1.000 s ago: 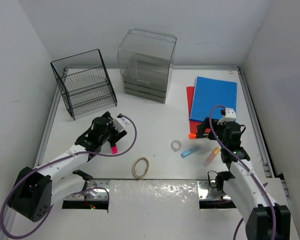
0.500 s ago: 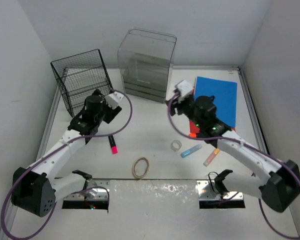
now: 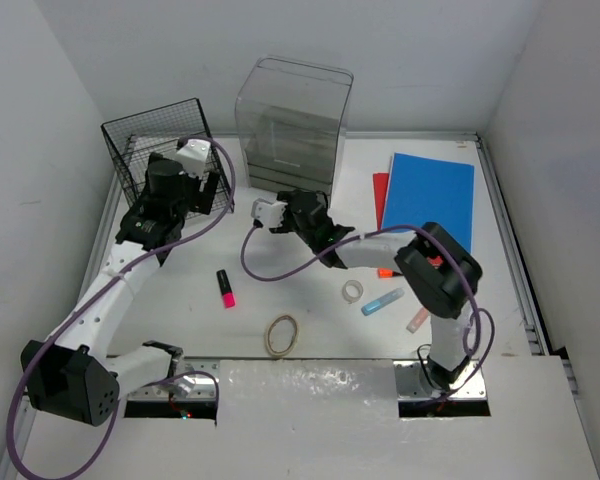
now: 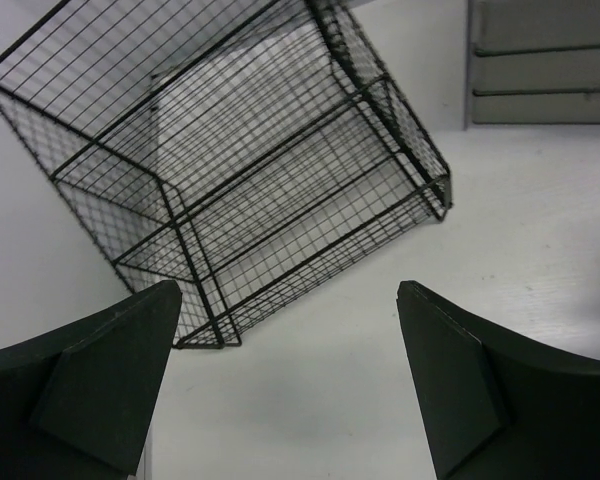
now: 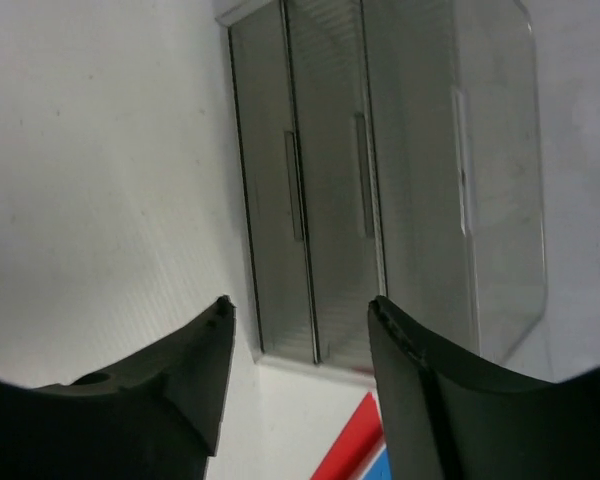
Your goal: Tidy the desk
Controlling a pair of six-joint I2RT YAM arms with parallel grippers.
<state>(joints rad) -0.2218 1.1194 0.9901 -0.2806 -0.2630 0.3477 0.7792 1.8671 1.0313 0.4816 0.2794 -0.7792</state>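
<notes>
The desk [image 3: 180,300] is a white tabletop with grey rails. My left gripper [image 3: 202,195] hovers just in front of the black wire rack [image 3: 165,160]. In the left wrist view its jaws [image 4: 288,300] stand wide open over bare desk, with the rack [image 4: 240,180] ahead. My right gripper [image 3: 302,200] reaches across to the front of the clear drawer box [image 3: 292,130]. Its jaws [image 5: 300,310] are open with nothing between them, facing the box's drawers [image 5: 320,200].
A pink marker [image 3: 225,288], a beige ring [image 3: 281,334], a small tape roll [image 3: 352,291], a blue highlighter [image 3: 382,302] and a peach marker [image 3: 418,319] lie near the front. A blue folder [image 3: 428,195] lies over a red one [image 3: 381,190] at the back right.
My left gripper has drawn back from the pink marker, which stays on the desk, toward the rack. My right arm has swung left to the drawer box, its jaws now opening.
</notes>
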